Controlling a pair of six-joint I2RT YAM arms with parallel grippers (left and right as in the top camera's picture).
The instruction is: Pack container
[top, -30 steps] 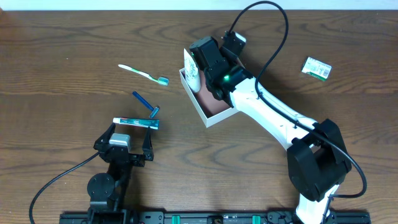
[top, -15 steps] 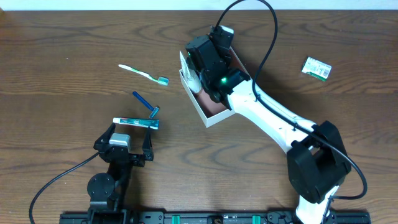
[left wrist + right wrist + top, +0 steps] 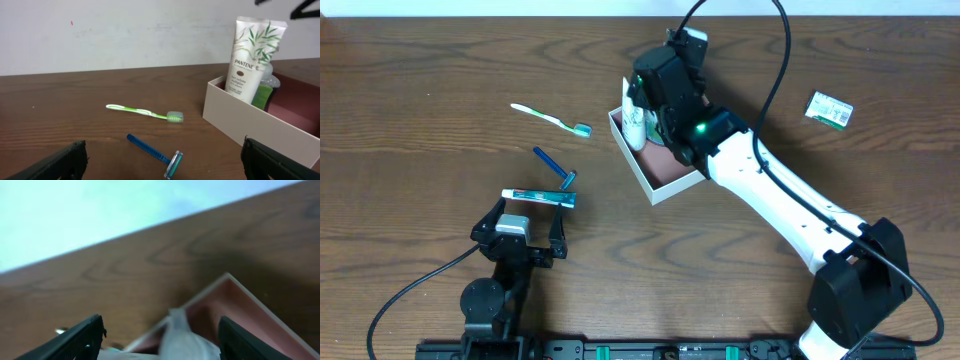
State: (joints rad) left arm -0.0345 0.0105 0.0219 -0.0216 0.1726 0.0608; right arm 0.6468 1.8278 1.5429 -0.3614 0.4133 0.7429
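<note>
The container [image 3: 672, 172] is a shallow square box with white walls and a reddish-brown inside, at the table's middle. A white Pantene tube [image 3: 635, 118] leans upright against its left wall, with a green bottle [image 3: 261, 92] beside it. My right gripper [image 3: 642, 98] hovers just above the bottle, jaws wide apart. In the right wrist view the bottle top [image 3: 184, 339] sits loose between the spread fingers [image 3: 82, 339], over the container's inside [image 3: 240, 307]. My left gripper [image 3: 516, 232] rests open and empty near the front left. The container wall [image 3: 250, 122] also shows in the left wrist view.
A green-and-white toothbrush [image 3: 551, 117], a blue razor [image 3: 554, 165] and a toothpaste tube [image 3: 538, 197] lie on the table left of the container. A green packet [image 3: 829, 109] lies at the far right. The razor [image 3: 155, 152] lies just ahead of my left gripper [image 3: 162, 170].
My right gripper has shifted toward the far side above the container. The bottle it carried now sits free in the container. The left arm has not moved.
</note>
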